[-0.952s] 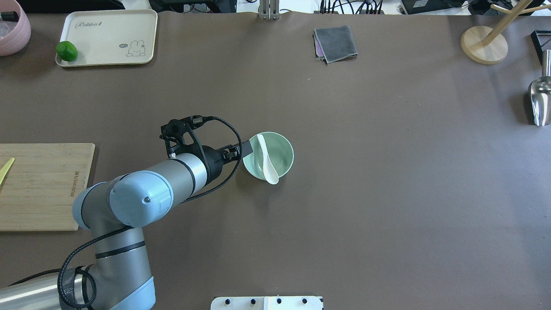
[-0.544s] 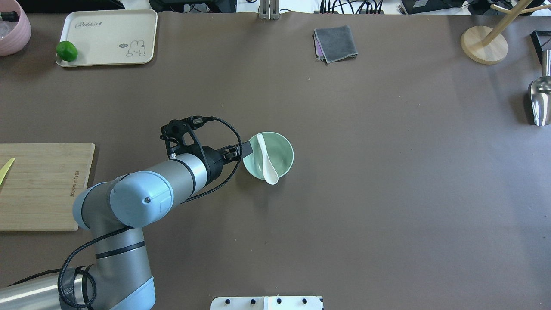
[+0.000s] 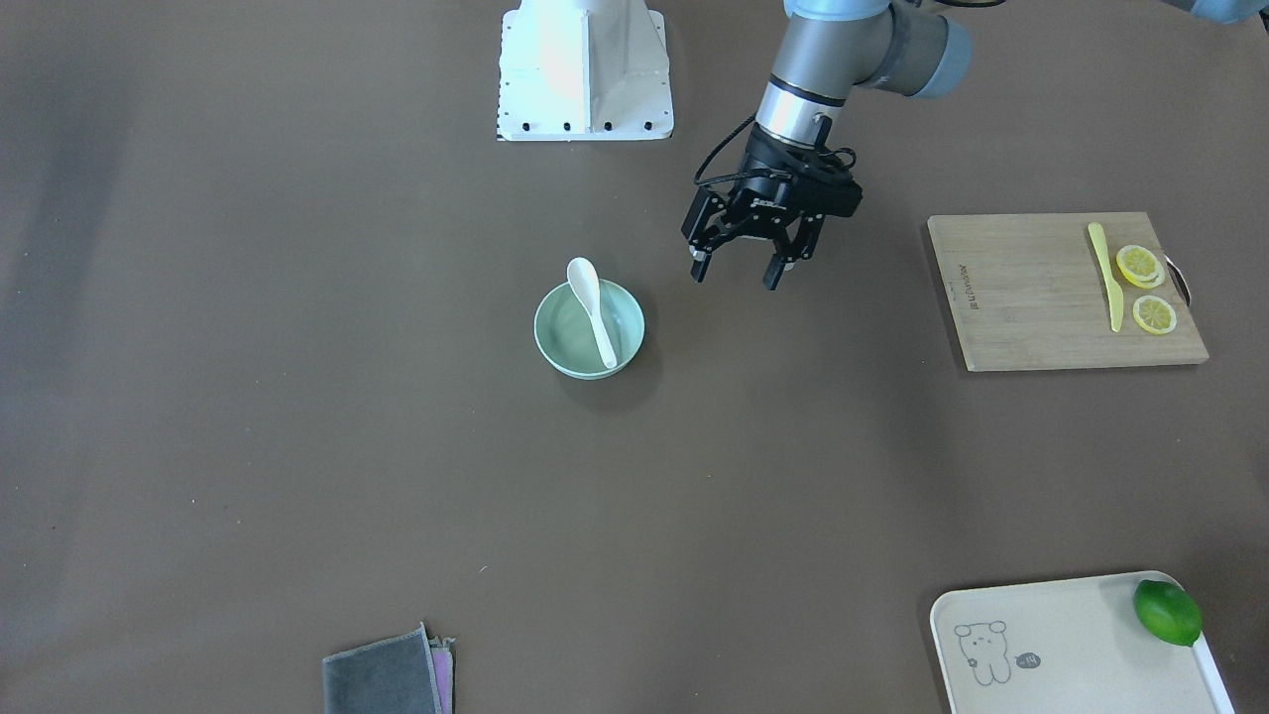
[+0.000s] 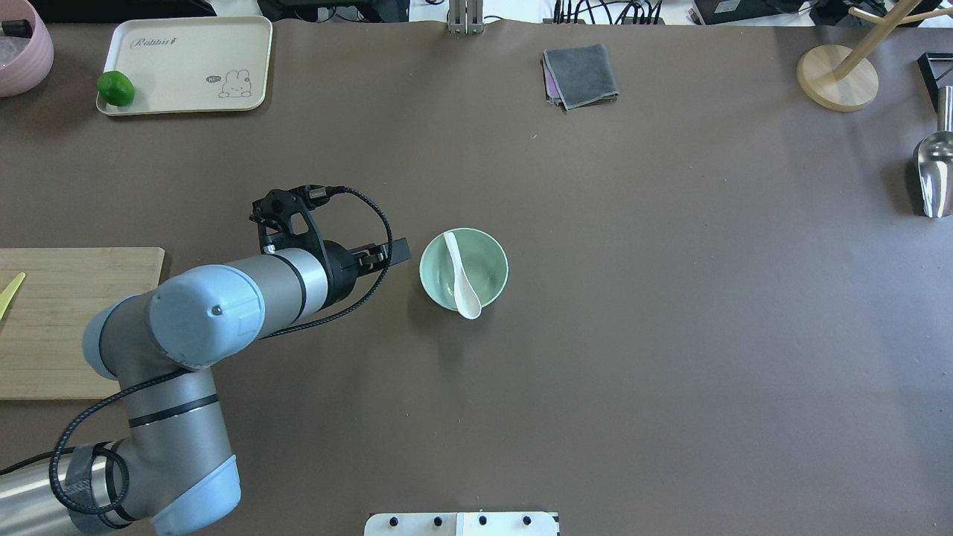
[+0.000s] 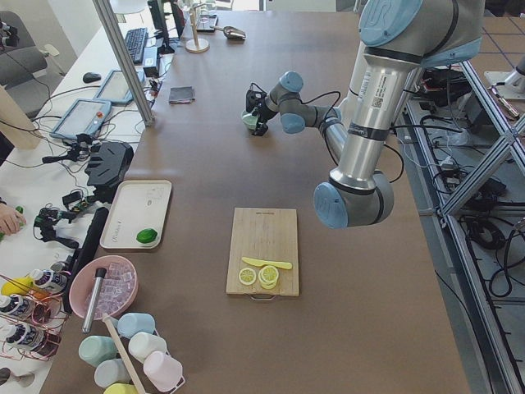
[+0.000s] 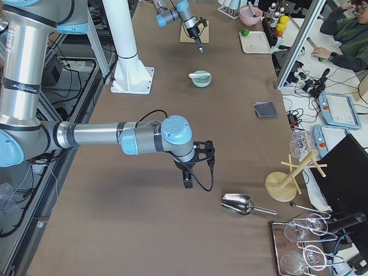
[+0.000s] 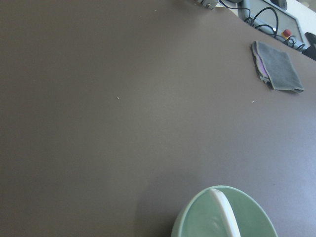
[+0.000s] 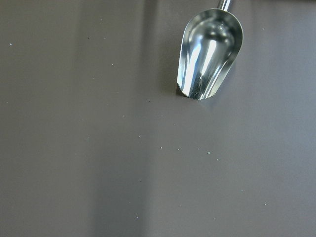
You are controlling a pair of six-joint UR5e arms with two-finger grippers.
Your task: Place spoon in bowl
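Spoon [image 4: 459, 274] seen lying in bowl [image 4: 493, 257]: handle toward 11 o'clock, wide end resting over rim at 6 o'clock, in overhead view. Left gripper [image 3: 734, 280] held clear of bowl, at its 9 o'clock overhead. Jaws shown wide apart and empty in front view. Right gripper [image 6: 187, 183] caught in right-side view alone, its jaws open. Scoop [image 8: 210, 52] shown close by right wrist view.
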